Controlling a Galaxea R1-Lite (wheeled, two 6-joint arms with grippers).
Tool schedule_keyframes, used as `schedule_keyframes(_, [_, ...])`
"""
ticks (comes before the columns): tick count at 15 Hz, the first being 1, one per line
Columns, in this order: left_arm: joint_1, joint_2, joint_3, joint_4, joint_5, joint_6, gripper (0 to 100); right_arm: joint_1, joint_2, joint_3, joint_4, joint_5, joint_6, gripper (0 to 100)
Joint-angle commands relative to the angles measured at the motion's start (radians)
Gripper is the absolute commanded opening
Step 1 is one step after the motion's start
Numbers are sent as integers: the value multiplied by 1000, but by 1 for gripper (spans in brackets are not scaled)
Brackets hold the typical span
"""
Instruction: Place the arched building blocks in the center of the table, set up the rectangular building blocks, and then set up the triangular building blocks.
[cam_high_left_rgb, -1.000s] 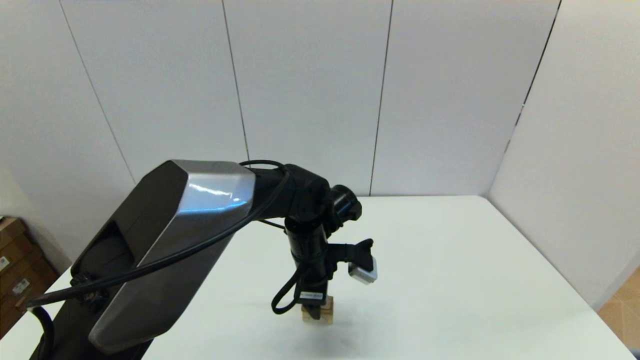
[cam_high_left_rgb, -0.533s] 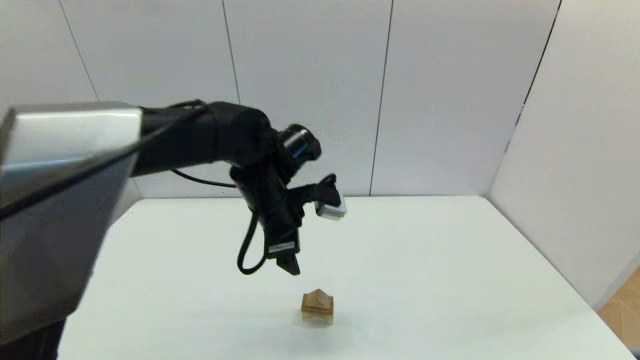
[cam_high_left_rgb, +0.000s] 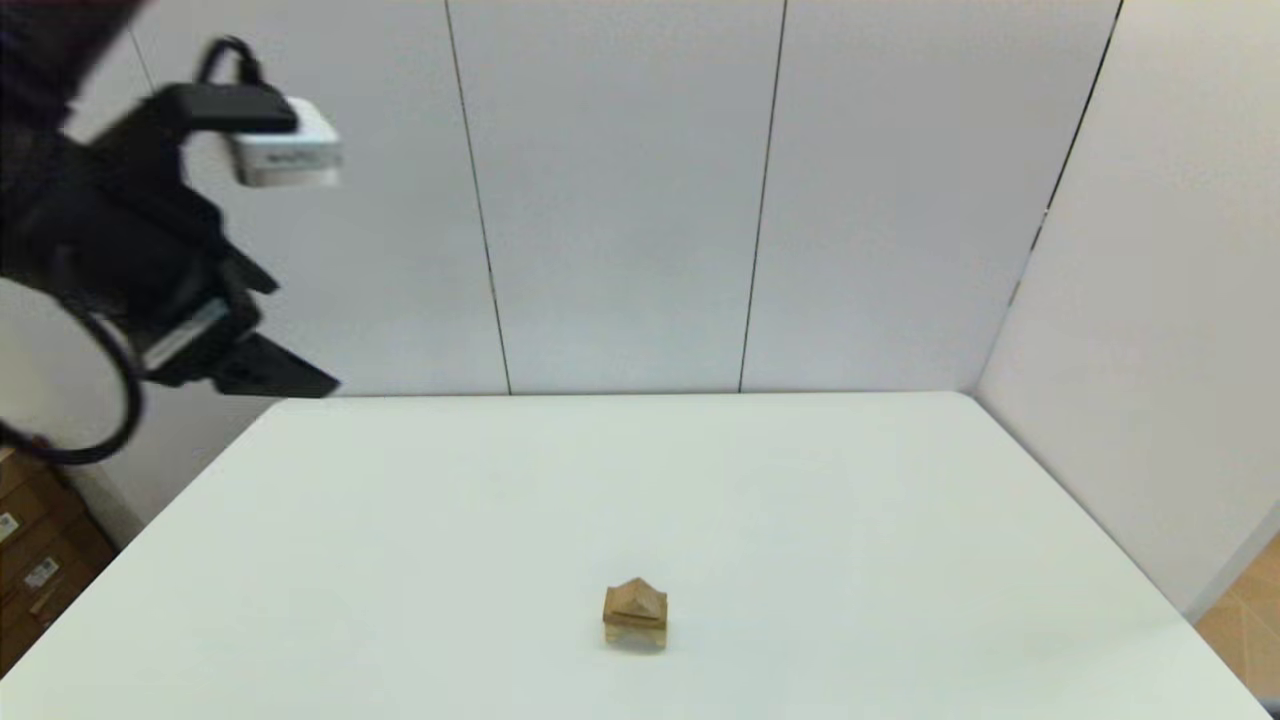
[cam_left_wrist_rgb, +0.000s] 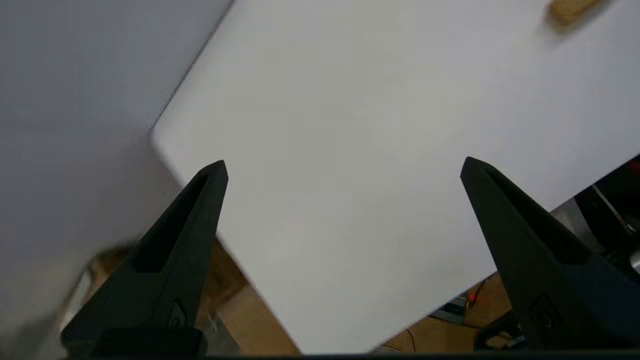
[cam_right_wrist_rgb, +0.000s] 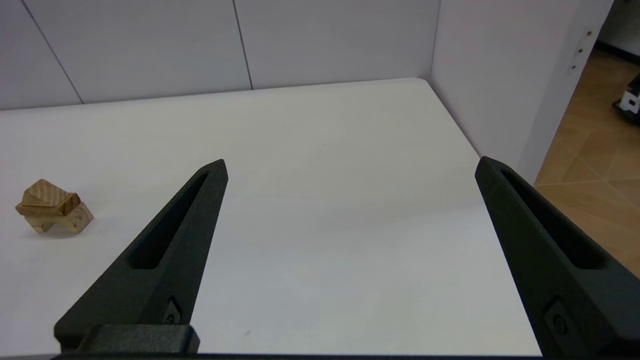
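Note:
Three wooden blocks stand stacked near the middle front of the white table (cam_high_left_rgb: 850, 500). The arched block (cam_high_left_rgb: 636, 637) is at the bottom on its two legs, the darker rectangular plank (cam_high_left_rgb: 634, 620) lies flat on it, and the triangular block (cam_high_left_rgb: 636, 598) sits on top, ridge up. The right wrist view shows the same stack: arched block (cam_right_wrist_rgb: 75, 220), plank (cam_right_wrist_rgb: 62, 205), triangular block (cam_right_wrist_rgb: 42, 192). My left gripper (cam_high_left_rgb: 300, 382) hangs high at the far left, well away from the stack, open and empty (cam_left_wrist_rgb: 342, 167). My right gripper (cam_right_wrist_rgb: 350, 165) is open and empty, to the right of the stack.
White wall panels close off the table's far and right sides. Cardboard boxes (cam_high_left_rgb: 30, 540) sit on the floor past the table's left edge. The table's corner and edge show under the left gripper in its wrist view.
The left gripper let go of the triangular block on top of the stack, rose and swung up to the far left. The stack has stayed in place.

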Motion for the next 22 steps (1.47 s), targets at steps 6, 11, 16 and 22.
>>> schedule_keyframes(6, [246, -996, 814, -331, 51, -133, 100, 0, 0, 0, 0, 0, 0, 100])
schedule_keyframes(11, [252, -1250, 1104, -540, 45, -176, 100, 0, 0, 0, 0, 0, 0, 100])
schedule_keyframes(16, [286, -1405, 1342, -684, 45, -242, 100, 0, 0, 0, 0, 0, 0, 100])
schedule_keyframes(22, [291, -1548, 1658, -886, -40, -355, 100, 0, 0, 0, 0, 0, 0, 100])
